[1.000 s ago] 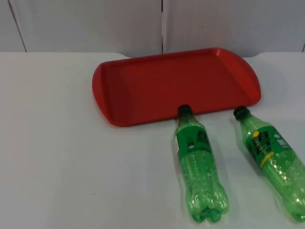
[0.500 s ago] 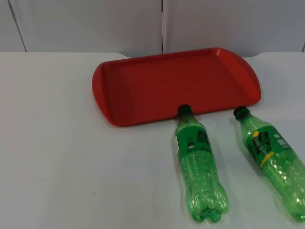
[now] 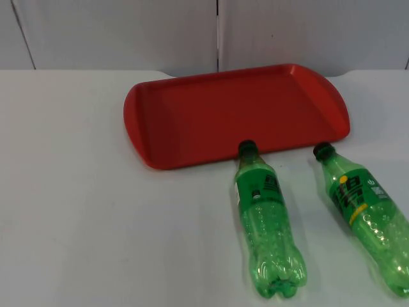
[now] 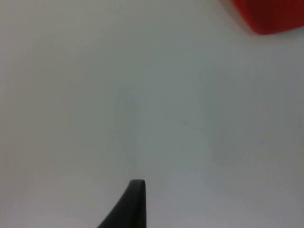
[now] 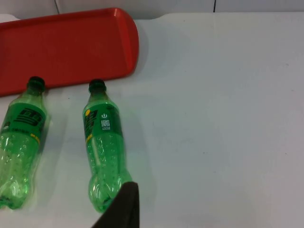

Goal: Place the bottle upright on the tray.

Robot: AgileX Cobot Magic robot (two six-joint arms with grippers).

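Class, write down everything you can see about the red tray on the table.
The red tray looks like smooth plastic: a rectangle with rounded corners and a low raised rim. It lies flat on the white table near the grey wall, nothing on it. The cap of one lying green bottle reaches its near rim; contact is unclear.
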